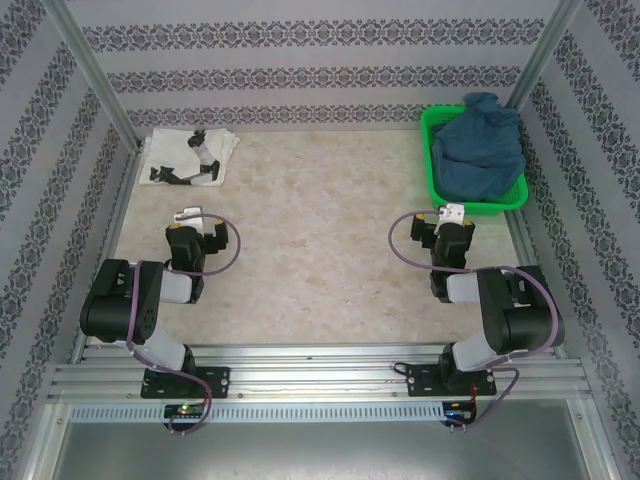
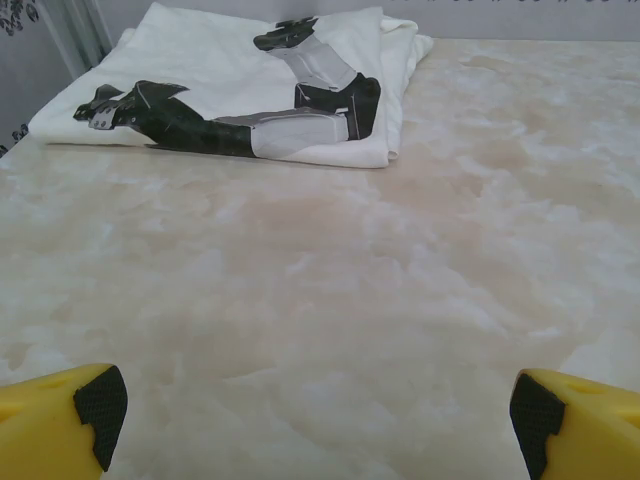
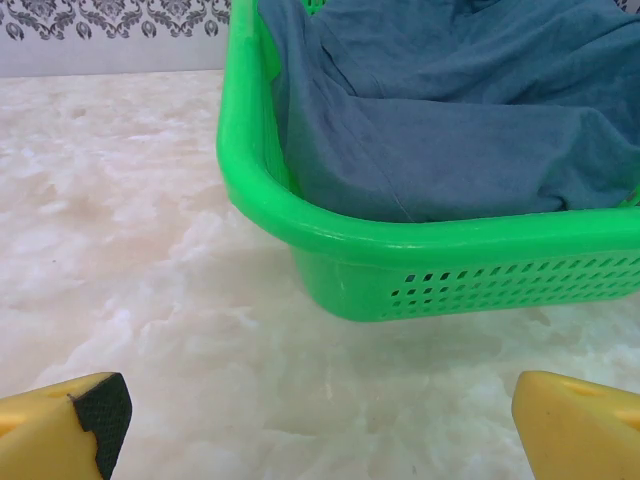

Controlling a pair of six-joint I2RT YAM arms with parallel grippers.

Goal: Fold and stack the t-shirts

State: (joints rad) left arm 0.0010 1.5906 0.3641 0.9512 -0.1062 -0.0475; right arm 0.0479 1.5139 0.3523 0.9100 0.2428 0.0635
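Top external: flat-folded white printed t-shirt (image 1: 188,158) upper left; crumpled blue-teal cloth t-shirt (image 1: 480,145) heaped in green plastic basket (image 1: 431,155) upper right. Right wrist adds its slotted mesh; left gripper (image 2: 315,410) and right gripper (image 3: 320,415) gape apart.

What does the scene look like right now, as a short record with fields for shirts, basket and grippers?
white shirt: folded, flat on the table, far left corner
blue shirt: crumpled, piled in the basket
basket: green, far right corner
left gripper: open, empty, facing the white shirt
right gripper: open, empty, facing the basket
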